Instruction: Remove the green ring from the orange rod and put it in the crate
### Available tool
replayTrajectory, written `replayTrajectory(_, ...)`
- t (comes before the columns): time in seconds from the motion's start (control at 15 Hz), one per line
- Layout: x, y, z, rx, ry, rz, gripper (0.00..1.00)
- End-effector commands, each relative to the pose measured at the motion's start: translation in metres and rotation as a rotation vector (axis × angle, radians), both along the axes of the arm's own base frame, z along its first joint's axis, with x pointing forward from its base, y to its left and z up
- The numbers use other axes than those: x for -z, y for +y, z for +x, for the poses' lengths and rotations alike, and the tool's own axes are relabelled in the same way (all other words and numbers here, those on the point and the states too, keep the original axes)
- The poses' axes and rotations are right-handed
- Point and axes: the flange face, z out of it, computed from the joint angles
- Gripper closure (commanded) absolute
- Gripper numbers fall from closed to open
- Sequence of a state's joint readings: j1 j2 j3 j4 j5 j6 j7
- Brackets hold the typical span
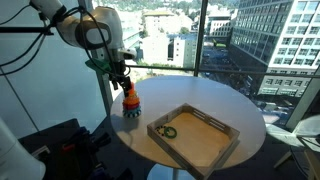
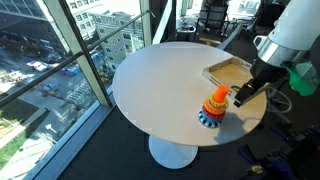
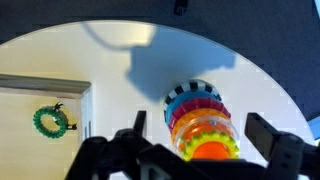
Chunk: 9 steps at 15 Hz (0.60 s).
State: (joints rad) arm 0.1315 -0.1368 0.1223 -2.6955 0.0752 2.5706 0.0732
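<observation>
The orange rod (image 1: pixel 131 100) stands upright on the round white table with a checkered base and blue, red, orange and yellow-green rings stacked round it. It shows in both exterior views (image 2: pixel 216 103) and in the wrist view (image 3: pixel 203 128). My gripper (image 3: pixel 200 122) is open, its fingers beside the stack, lower than its top. A green ring (image 3: pixel 50 121) lies on the floor of the light-wood crate (image 3: pixel 45 84), near one corner (image 1: pixel 168 131). The crate (image 1: pixel 205 142) sits beside the rod (image 2: pixel 228 70).
The round white table (image 1: pixel 235 105) (image 2: pixel 150 110) stands next to large windows. Its edge runs close to the rod. A black box (image 1: pixel 60 140) sits low beside the table. Office chairs (image 2: pixel 212 18) stand behind it.
</observation>
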Motion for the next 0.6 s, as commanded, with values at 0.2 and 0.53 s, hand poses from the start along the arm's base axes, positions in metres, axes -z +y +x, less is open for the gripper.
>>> replayTrajectory(0.2, 0.001, 0.009, 0.008, -0.006, -0.036, 0.006, 0.0)
replayTrajectory(0.53, 0.011, 0.019, 0.016, -0.021, -0.052, 0.002, 0.0)
